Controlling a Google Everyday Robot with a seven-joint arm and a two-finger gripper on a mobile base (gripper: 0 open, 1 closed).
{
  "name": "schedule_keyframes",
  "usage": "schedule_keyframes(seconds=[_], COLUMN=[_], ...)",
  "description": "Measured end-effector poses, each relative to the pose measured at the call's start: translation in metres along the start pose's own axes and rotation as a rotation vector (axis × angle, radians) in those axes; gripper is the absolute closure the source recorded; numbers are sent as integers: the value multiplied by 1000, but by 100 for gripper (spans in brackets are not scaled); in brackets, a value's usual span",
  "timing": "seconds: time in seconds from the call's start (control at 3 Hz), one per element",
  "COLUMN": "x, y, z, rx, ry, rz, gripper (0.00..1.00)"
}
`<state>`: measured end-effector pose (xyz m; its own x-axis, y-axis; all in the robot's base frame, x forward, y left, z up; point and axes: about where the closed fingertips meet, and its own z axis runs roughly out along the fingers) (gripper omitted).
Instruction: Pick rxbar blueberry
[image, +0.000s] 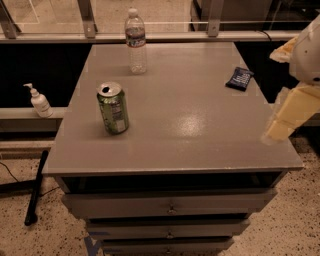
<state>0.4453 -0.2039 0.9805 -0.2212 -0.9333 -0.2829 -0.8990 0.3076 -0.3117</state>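
While your claw (280, 125) is hovering off the bench (200, 145) at right (open), you're risking shoving the bar (239, 78) off its edge.

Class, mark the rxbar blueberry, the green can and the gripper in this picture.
rxbar blueberry (239, 78): camera view, middle of the dark wrapper.
green can (113, 111): camera view, middle of its side.
gripper (280, 125): camera view, its pale lower tip, at the picture's right edge.
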Motion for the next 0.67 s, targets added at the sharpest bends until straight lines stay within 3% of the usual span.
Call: schedule_keyframes(seconds=[0.67], x=[4], y=[-35], z=[89], rx=[51], ry=[-213], rz=[198], gripper=[0])
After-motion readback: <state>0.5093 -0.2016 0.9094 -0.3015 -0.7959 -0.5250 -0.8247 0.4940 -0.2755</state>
